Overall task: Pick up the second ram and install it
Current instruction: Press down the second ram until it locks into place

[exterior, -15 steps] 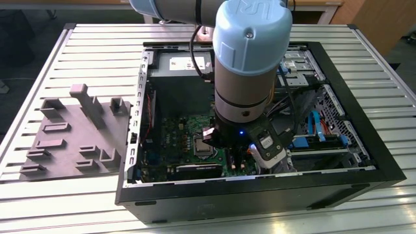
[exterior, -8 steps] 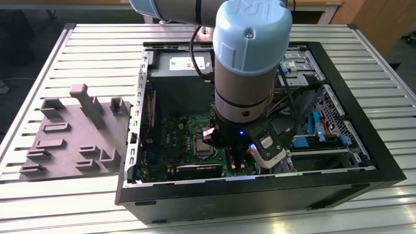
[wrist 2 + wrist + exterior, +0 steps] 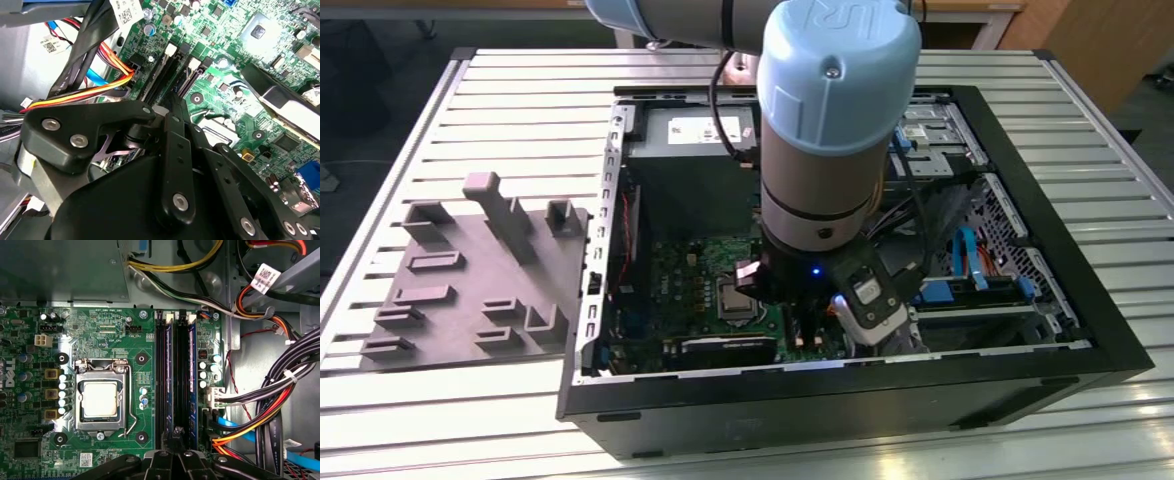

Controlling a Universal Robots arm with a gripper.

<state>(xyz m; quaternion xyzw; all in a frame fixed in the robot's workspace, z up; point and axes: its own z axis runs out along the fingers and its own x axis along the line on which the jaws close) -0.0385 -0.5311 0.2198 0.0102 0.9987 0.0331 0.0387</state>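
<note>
Two long, narrow memory sticks stand upright side by side in the motherboard's slots; I take the second ram [image 3: 191, 375] to be the one beside the cable bundle, with the other stick [image 3: 168, 375] toward the processor socket. My gripper [image 3: 176, 434] is shut, its dark tips at one end of the slots, roughly between the two sticks. Whether they touch a stick I cannot tell. In the second wrist view the gripper [image 3: 172, 106] points down at the slot ends with the white latches [image 3: 194, 63]. In the exterior view the gripper [image 3: 817, 318] is low inside the open computer case.
The black case [image 3: 854, 395] lies open on a slatted metal table. A grey plastic tray [image 3: 467, 290] with upright posts sits to the exterior view's left. Beside the slots are a silver processor socket [image 3: 100, 399] and a thick cable bundle [image 3: 280, 390]. The power supply [image 3: 694, 130] fills the far end.
</note>
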